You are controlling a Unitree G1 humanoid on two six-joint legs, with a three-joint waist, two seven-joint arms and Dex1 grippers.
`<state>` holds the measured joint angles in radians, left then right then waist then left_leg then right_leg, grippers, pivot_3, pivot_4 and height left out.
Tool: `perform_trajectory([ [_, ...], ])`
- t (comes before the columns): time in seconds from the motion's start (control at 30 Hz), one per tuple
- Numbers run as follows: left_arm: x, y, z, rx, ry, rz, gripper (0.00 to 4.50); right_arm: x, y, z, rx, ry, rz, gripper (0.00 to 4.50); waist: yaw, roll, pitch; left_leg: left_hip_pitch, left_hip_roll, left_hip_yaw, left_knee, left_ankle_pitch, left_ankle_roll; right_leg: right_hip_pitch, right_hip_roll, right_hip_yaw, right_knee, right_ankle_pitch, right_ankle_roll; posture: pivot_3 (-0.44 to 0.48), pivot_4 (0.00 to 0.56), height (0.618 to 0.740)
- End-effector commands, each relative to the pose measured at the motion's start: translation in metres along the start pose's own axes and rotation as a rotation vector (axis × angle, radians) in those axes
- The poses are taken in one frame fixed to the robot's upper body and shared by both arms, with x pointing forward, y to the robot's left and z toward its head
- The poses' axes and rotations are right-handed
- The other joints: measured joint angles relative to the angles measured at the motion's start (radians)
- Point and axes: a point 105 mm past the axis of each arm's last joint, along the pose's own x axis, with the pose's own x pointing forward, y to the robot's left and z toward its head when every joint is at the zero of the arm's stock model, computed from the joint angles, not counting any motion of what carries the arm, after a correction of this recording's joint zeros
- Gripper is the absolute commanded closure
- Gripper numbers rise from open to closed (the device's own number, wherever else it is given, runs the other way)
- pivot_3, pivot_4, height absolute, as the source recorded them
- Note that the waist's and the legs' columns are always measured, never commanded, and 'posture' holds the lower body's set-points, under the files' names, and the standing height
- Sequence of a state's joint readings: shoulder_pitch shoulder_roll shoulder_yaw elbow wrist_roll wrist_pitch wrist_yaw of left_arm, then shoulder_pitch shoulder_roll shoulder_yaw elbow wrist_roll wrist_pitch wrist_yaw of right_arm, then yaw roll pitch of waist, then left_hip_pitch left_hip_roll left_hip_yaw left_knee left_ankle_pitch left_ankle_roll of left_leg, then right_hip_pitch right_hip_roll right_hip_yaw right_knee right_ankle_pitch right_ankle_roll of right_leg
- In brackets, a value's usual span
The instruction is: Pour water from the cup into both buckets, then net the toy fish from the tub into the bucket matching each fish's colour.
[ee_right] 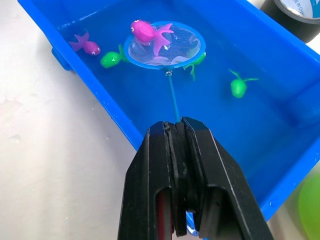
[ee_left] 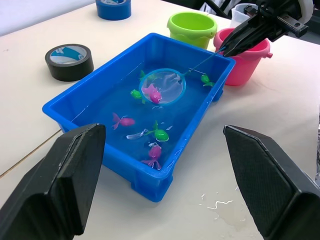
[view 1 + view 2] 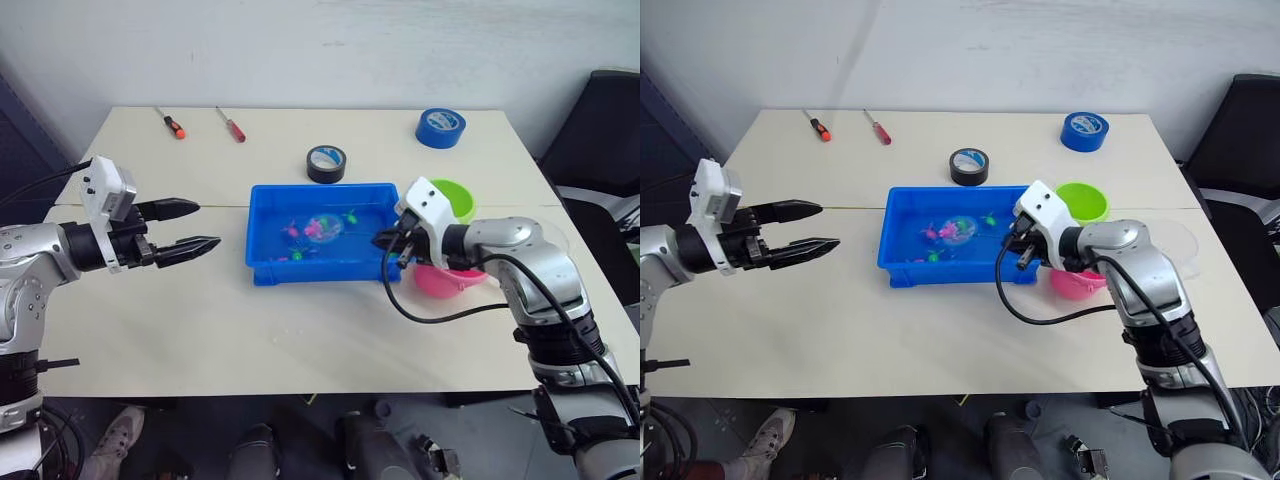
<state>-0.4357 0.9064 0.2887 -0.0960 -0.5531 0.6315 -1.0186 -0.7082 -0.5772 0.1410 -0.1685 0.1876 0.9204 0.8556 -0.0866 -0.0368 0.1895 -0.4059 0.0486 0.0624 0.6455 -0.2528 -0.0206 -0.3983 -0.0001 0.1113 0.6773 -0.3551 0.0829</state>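
Blue plastic, the tub [image 3: 262,215] is sitting at the centre of the frame on the pale surface [image 3: 200,330], holding shallow water and several toy fish [image 2: 156,134], pink and green, scattered through it. The right end effector [image 1: 176,132] is reaching in from the right of the frame with its fingers pressed together on the thin handle of the net [image 1: 164,44], whose light blue hoop is raised above the water with a pink fish [image 1: 146,32] sitting inside it. The left end effector [image 3: 190,228] is hovering at the left of the frame, well apart from the tub, its fingers spread and gripping nothing. Just behind the right arm, the pink bucket [image 2: 246,60] and the green bucket [image 2: 192,29] are standing side by side next to the tub's right end. A clear cup [image 3: 1180,240] appears to be standing at the right edge of the frame beyond the pink bucket, though it is hard to make out. Judging by this, the netting step is in hand. The next move is probably calling for a level hold of the hoop so the pink fish does not slide out, then a short carry right to the pink bucket and a tip over its rim; a tilted hoop could drop the fish back into the tub.
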Motion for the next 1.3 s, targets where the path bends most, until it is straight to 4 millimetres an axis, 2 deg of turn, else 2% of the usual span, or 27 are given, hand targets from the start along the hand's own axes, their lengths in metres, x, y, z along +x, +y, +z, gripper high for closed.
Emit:
perform_trajectory([
  [0.03,0.003,0.003,0.007,0.045,-0.018,-0.014,0.38,-0.020,-0.008,0.019,-0.001,-0.083,-0.040,4.50,0.002,0.000,0.000,0.000,0.000,0.000,0.000,0.000,0.000,0.000,0.000,0.000,0.000,0.000,0.000,0.000,0.150,0.734],
  [0.17,0.013,0.004,0.010,0.059,-0.035,-0.056,0.38,-0.048,-0.016,0.026,0.011,-0.130,-0.068,4.50,0.005,0.000,0.000,-0.001,0.000,0.000,0.000,-0.001,0.001,0.000,-0.001,0.000,-0.002,0.000,0.000,0.000,0.150,0.734],
  [0.27,0.023,0.007,0.015,0.074,-0.054,-0.090,0.38,-0.074,-0.023,0.025,0.008,-0.138,-0.119,4.50,0.014,0.000,0.000,-0.002,-0.001,-0.001,0.000,-0.001,0.001,0.000,-0.001,-0.002,-0.004,0.000,0.000,0.000,0.150,0.734],
  [0.33,0.026,0.009,0.016,0.078,-0.060,-0.103,0.38,-0.085,-0.025,0.023,0.013,-0.136,-0.145,4.50,0.014,0.000,0.000,-0.003,-0.001,-0.001,0.000,-0.001,0.002,0.000,-0.001,-0.002,-0.005,0.000,0.000,0.000,0.150,0.734],
  [0.53,0.042,0.012,0.025,0.092,-0.094,-0.175,0.38,-0.143,-0.037,0.002,0.042,-0.072,-0.317,4.50,0.011,0.001,0.000,-0.003,-0.001,-0.001,-0.001,-0.002,0.003,0.000,-0.002,-0.002,-0.006,0.000,0.001,0.000,0.150,0.734],
  [0.73,0.053,0.014,0.028,0.093,-0.114,-0.223,0.38,-0.177,-0.037,-0.021,0.067,-0.001,-0.450,4.50,0.007,0.001,0.000,-0.003,-0.001,0.000,-0.001,-0.002,0.003,0.001,0.000,0.000,-0.007,0.000,0.001,0.000,0.150,0.734],
  [0.93,0.065,0.011,0.031,0.093,-0.132,-0.277,0.38,-0.191,-0.032,-0.042,0.015,0.091,-0.523,4.50,0.007,0.001,0.000,-0.002,-0.001,0.001,0.000,-0.002,0.003,0.001,0.000,0.001,-0.007,0.000,0.002,0.000,0.150,0.734],
  [1.07,0.076,0.005,0.031,0.103,-0.133,-0.339,0.38,-0.192,-0.028,-0.057,-0.157,0.226,-0.563,4.50,0.011,0.001,0.000,-0.002,-0.001,0.001,0.000,-0.002,0.003,0.002,0.001,0.001,-0.008,0.000,0.003,0.000,0.150,0.734],
  [1.3,0.084,0.004,0.031,0.104,-0.138,-0.373,0.38,-0.185,-0.019,-0.062,-0.527,0.372,-0.557,4.50,0.009,0.001,0.000,-0.002,-0.001,0.001,0.000,-0.002,0.003,0.002,0.002,0.002,-0.009,0.000,0.004,0.000,0.150,0.734],
])
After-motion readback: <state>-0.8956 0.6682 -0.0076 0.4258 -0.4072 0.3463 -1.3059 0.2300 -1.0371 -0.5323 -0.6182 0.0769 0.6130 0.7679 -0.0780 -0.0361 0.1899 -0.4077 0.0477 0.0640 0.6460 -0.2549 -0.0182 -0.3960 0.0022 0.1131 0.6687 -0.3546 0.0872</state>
